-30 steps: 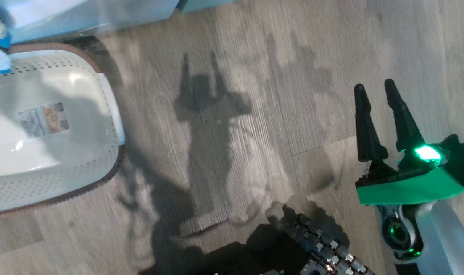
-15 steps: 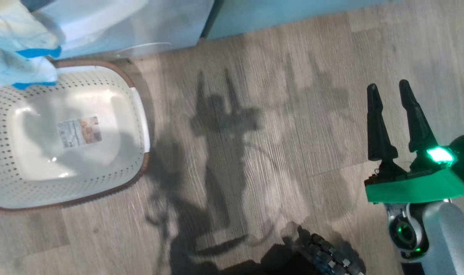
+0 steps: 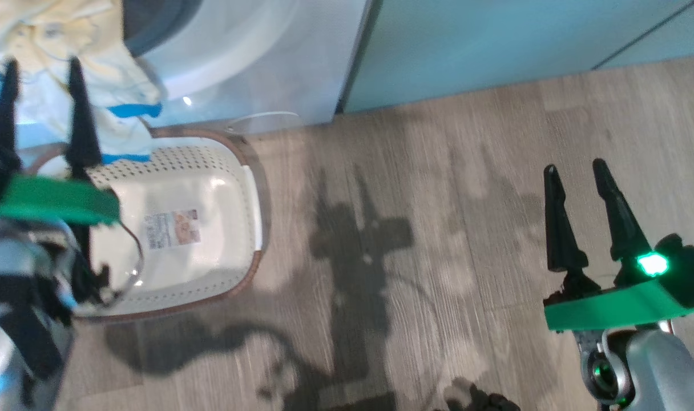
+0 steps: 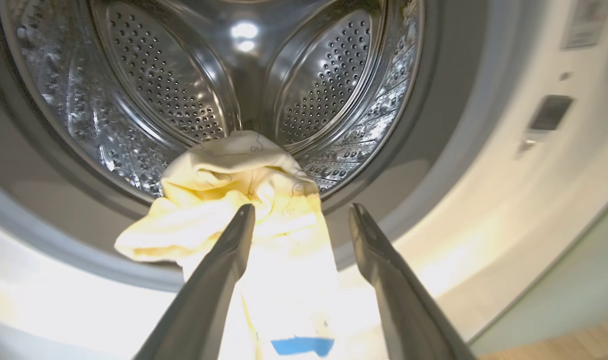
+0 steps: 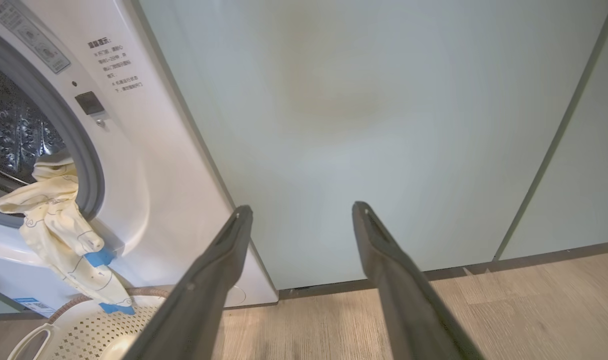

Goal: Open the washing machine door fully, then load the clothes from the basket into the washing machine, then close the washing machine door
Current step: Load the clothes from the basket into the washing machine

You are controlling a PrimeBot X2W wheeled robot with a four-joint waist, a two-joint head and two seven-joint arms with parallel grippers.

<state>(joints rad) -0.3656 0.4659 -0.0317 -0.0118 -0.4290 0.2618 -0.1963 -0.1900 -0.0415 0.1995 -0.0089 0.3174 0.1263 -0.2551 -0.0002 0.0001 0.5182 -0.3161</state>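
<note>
The soft pale yellow garment (image 4: 234, 165) with blue trim drapes over the 6 o'clock lip of the grey-ringed mouth of the big white washing machine (image 5: 149, 165), its tail hanging close over the far rim of the cream perforated plastic basket (image 3: 210, 157). The left hand (image 4: 301, 207), spread, points at it, contact unclear; the right hand (image 3: 574, 165), spread, stands at 3 o'clock over open wooden floor (image 3: 450, 188).

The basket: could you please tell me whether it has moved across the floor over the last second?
No. The camera shifted, not the basket, which still sits just in front of the washer's base.
</note>
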